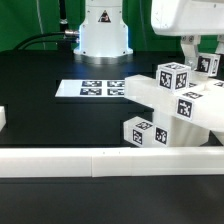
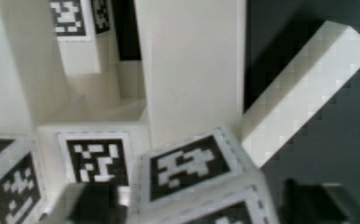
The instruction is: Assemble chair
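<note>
The chair's white tagged pieces lie heaped at the exterior view's right, just behind the low rail. They include a flat panel, a low block and square posts leaning on one another. My gripper is closing at the top of the heap. In the wrist view my gripper straddles a tagged white post end. A dark finger stands on one side and the other finger on the other, with a narrow dark gap on each side. Beyond it stand two white posts and a slanted bar.
The marker board lies flat on the black table before the robot base. A long low white border rail runs along the table's front. A small white piece shows at the exterior view's left edge.
</note>
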Motion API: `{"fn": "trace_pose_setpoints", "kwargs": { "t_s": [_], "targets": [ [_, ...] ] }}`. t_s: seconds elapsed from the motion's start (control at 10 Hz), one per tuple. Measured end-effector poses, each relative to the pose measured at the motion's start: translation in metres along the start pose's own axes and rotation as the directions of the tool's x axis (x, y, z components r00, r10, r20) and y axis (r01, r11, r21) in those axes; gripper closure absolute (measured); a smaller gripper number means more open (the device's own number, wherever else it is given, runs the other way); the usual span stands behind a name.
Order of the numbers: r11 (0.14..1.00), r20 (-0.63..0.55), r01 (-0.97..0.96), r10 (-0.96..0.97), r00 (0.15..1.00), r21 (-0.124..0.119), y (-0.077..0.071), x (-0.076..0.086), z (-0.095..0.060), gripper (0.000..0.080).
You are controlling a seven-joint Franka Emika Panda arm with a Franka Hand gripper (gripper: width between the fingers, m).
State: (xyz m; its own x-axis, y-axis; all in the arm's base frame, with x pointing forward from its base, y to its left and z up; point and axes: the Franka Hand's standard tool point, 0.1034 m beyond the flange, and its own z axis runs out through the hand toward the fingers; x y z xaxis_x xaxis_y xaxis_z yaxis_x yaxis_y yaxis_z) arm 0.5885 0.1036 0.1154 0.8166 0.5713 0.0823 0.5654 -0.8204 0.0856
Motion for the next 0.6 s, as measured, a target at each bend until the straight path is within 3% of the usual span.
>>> {"fn": "trace_pose_setpoints", "kwargs": {
  "t_s": [0.1, 0.5, 0.6],
  "targets": [
    [1.0, 0.0, 0.0, 0.0, 1.0, 0.0, 0.0, -0.0002, 0.0003, 0.0528],
    [0.999, 0.002, -0.048, 0.048, 0.999, 0.002, 0.0037, -0.0027, 0.0014, 0.0528],
    [0.991, -0.001, -0.135, 0.135, 0.991, 0.007, 0.0055, -0.0037, 0.0017, 0.0528]
  ]
}}
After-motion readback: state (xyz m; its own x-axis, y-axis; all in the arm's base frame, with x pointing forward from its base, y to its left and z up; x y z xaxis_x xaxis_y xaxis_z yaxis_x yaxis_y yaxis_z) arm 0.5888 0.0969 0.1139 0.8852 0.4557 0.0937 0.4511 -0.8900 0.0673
